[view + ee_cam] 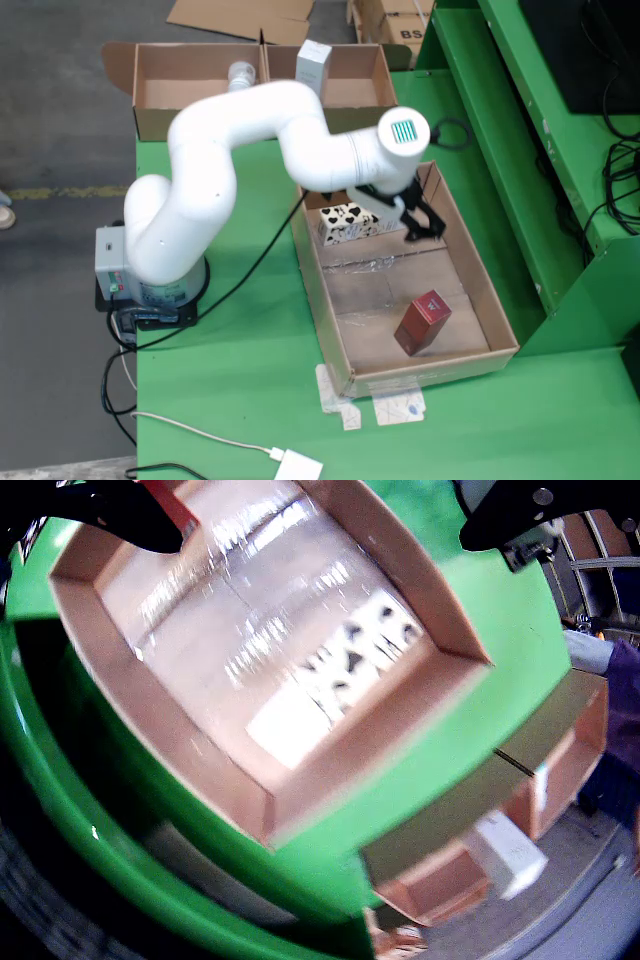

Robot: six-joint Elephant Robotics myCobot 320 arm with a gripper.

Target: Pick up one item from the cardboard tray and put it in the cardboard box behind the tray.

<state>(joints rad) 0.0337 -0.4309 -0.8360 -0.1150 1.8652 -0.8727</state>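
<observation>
In the fixed view, a long cardboard tray (pixel 335 300) lies on the green table. It holds a black-and-white spotted box (pixel 347 223) at its far end and a red box (pixel 422 322) near its front. My gripper (pixel 425 231) hangs over the tray's far right part, just right of the spotted box, and is open with nothing between its fingers. In the gripper view the spotted box (pixel 345 670) lies blurred below, the black fingers (pixel 100 510) spread wide at the top corners, and a red sliver (pixel 165 500) shows by the left one. The cardboard box (pixel 170 110) stands behind the tray.
The cardboard box holds a white carton (pixel 313 65) and a pale cylinder (pixel 240 74). A black cable (pixel 250 270) runs across the table from the arm's base (pixel 150 290). A green raised ledge (pixel 530 200) borders the tray's right side. A white adapter (pixel 298 466) lies at the table's front.
</observation>
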